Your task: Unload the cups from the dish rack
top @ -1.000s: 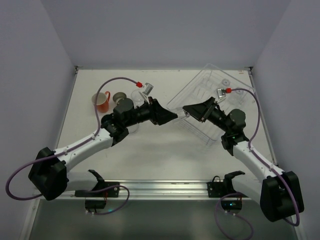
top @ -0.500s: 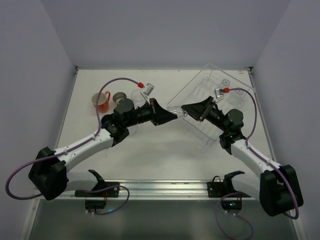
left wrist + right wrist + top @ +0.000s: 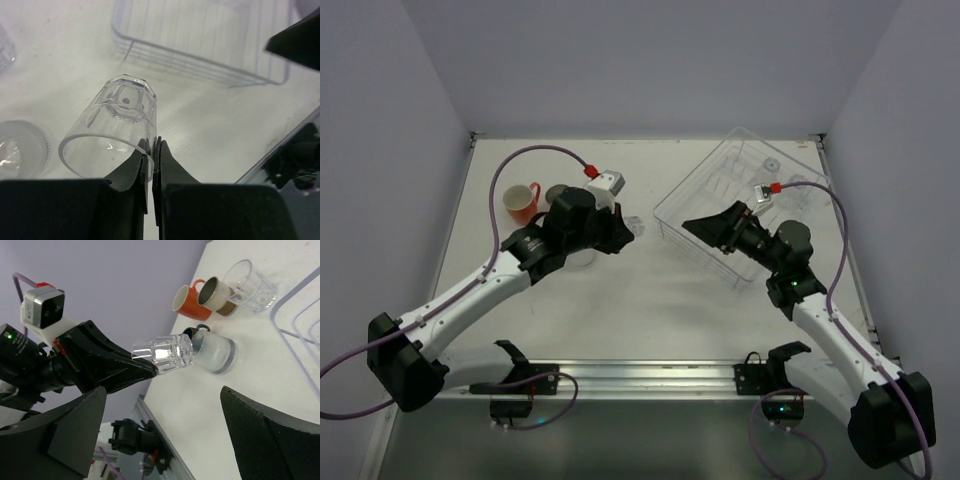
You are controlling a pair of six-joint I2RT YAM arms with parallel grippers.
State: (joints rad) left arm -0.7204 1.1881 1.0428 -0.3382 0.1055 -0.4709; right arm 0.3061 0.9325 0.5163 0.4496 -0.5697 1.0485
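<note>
- Since a second ago the two grippers, then tip to tip just off the near corner of the dish rack (image 3: 705, 165), have parted. The left gripper (image 3: 152, 150) has drawn back to the left with the clear tumbler (image 3: 112, 125). The right gripper (image 3: 692, 226) has spread its jaws wide, with nothing between them.
- Nearest the bases, the table (image 3: 650, 320) lies bare between the arms, so there is room to lower something.
- The left jaws are pinched almost together on the clear tumbler's wall at the rim, one finger inside and one outside.
- The clear tumbler hangs in the air on its side. Its long axis runs on from the fingers, base leading toward the rack and mouth back toward the wrist.
- To stand it upright, the left wrist would probably have to tip the base down first. The right gripper is now well apart from it and plays no part in that.
- The ribbed tumbler (image 3: 214, 354) stands on the table just beside that spot, so a straight drop risks a knock. The bare patch toward the rack looks safer.
- Farther off stand the orange-red mug (image 3: 192, 302), the beige cup (image 3: 216, 296) and a plain tumbler (image 3: 248, 286). What seems to be the dark blue cup (image 3: 192, 332) is mostly hidden behind the ribbed tumbler.
- Farthest, at the right, the dish rack sits skewed. I cannot tell whether the clear shapes inside it are more cups.
</note>
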